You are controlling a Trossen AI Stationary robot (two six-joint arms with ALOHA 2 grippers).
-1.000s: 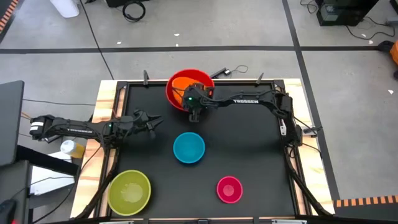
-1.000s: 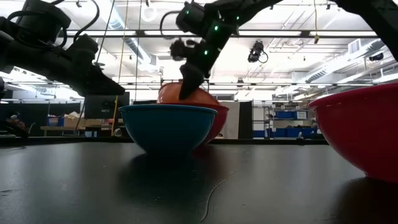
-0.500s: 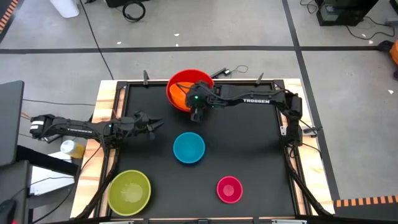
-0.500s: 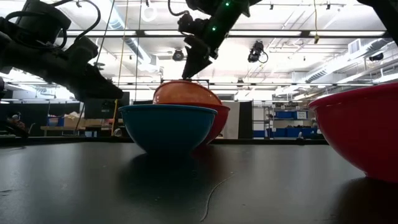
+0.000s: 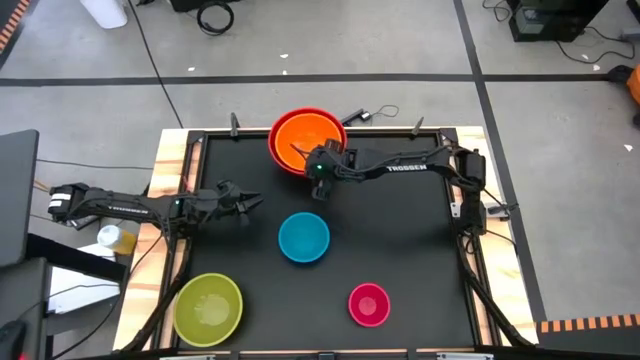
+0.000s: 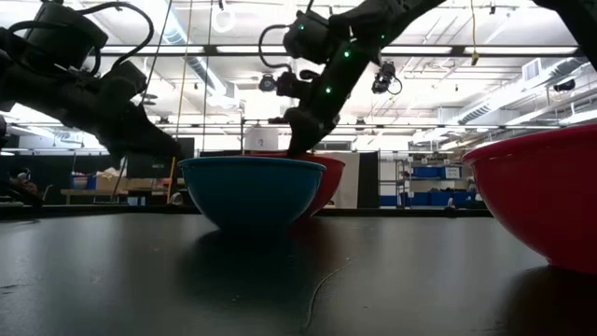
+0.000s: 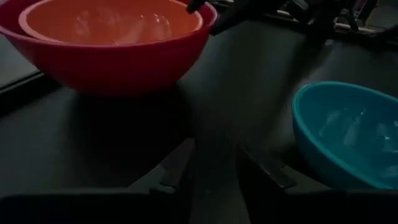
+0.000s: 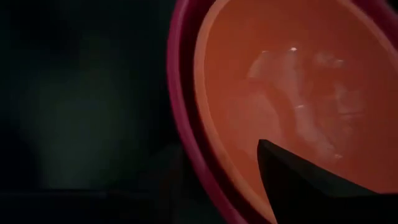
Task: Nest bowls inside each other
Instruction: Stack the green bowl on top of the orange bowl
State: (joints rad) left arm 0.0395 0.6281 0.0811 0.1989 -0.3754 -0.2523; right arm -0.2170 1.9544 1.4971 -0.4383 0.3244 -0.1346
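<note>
The orange bowl sits level inside the red bowl at the table's far edge. My right gripper is open at their near rim. One finger hangs over the orange bowl's inside; the other is outside the rims, and I see no touch. The blue bowl rests on its base at mid-table. The yellow-green bowl is near left and the pink bowl near right. My left gripper waits open at the left, above the table.
The black tabletop has a raised wooden frame along its sides. A thin scratch or crease marks the mat near the front. There is bare mat between the blue bowl and the nested pair.
My right gripper has let go of the orange bowl, risen a little, then come down again at the bowls' near rim. The orange bowl was tilted and stuck up above the red bowl's rim. It has dropped level into the red bowl.
</note>
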